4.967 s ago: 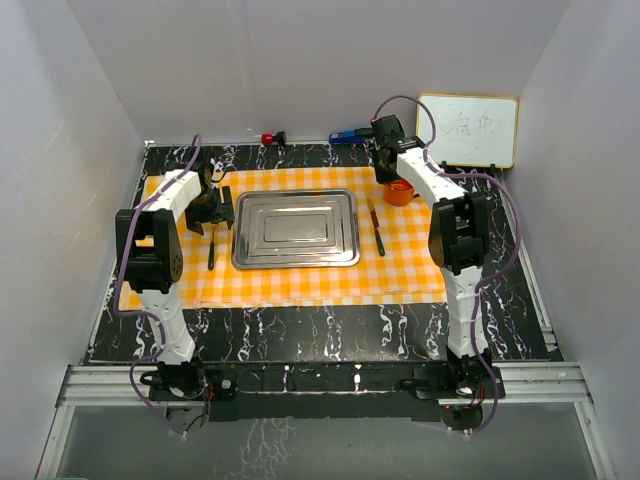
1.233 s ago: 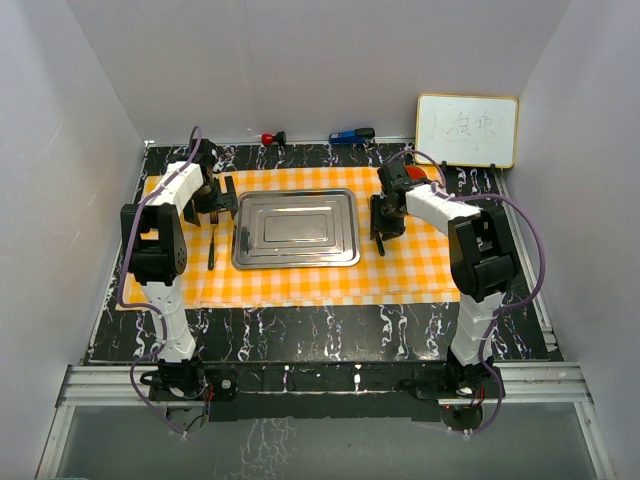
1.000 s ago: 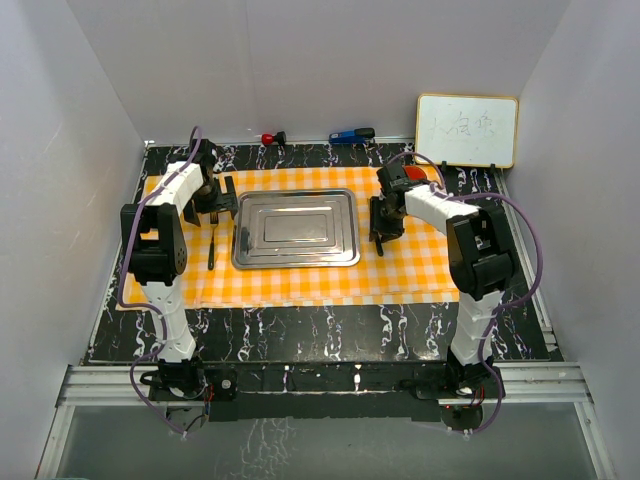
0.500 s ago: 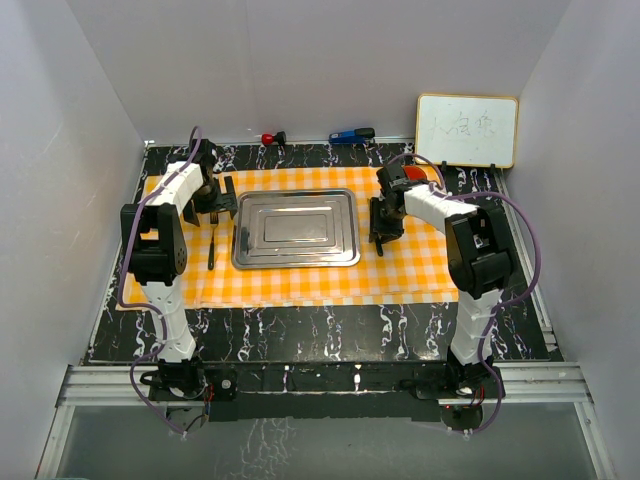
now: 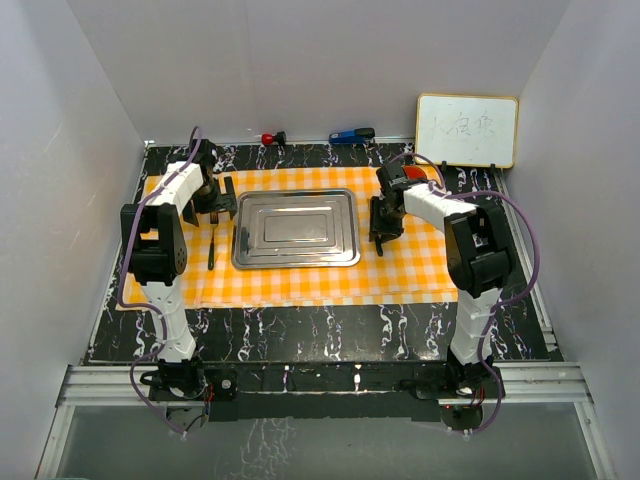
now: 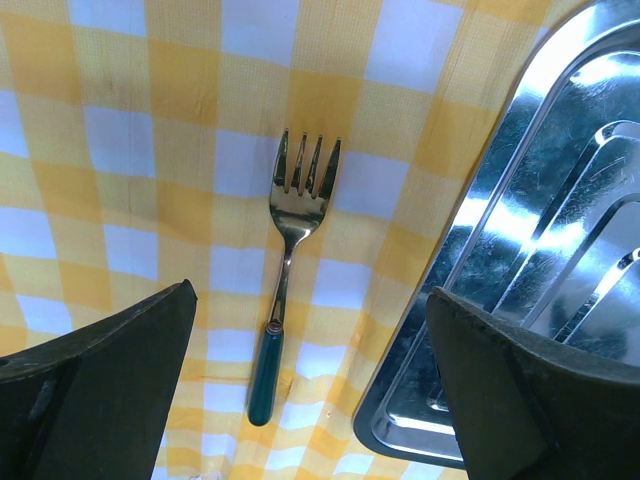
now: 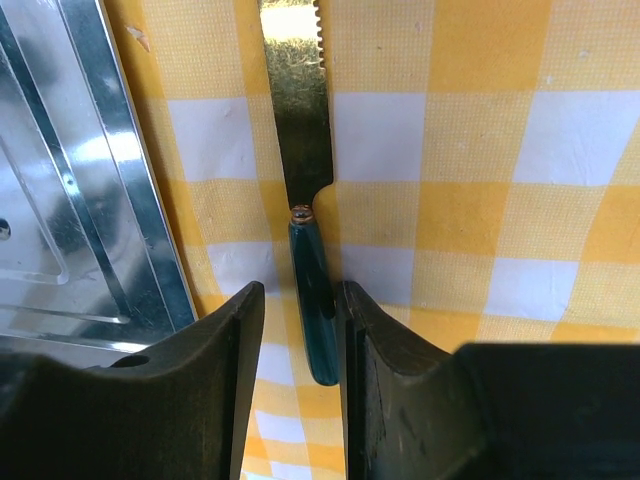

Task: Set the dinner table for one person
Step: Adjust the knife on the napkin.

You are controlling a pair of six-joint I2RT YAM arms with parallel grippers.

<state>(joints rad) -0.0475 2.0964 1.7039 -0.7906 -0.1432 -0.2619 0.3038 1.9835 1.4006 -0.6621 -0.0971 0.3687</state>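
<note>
The dinner table [image 5: 300,335] is the black veined top under an orange-and-white checked cloth [image 5: 300,285]. A steel tray [image 5: 295,228] lies mid-cloth. A green-handled fork [image 5: 212,248] lies left of the tray, and in the left wrist view [image 6: 290,230] it lies on the cloth below the jaws. My left gripper [image 5: 215,203] [image 6: 310,295] is wide open and empty above it. A green-handled knife [image 5: 380,245] [image 7: 312,300] lies right of the tray. My right gripper [image 5: 381,222] [image 7: 300,300] is low over it, jaws narrowly open astride the handle, which lies against the right finger [image 7: 390,400].
An orange cup [image 5: 417,173] peeks from behind the right arm at the cloth's back right. A whiteboard [image 5: 467,130] leans on the back wall. A red-topped item [image 5: 268,138] and a blue item [image 5: 350,134] lie at the table's far edge.
Five seconds ago my right gripper was at the orange cup; it has come forward and down onto the knife. The left gripper shifted slightly back. Nothing visibly moved in the last second.
</note>
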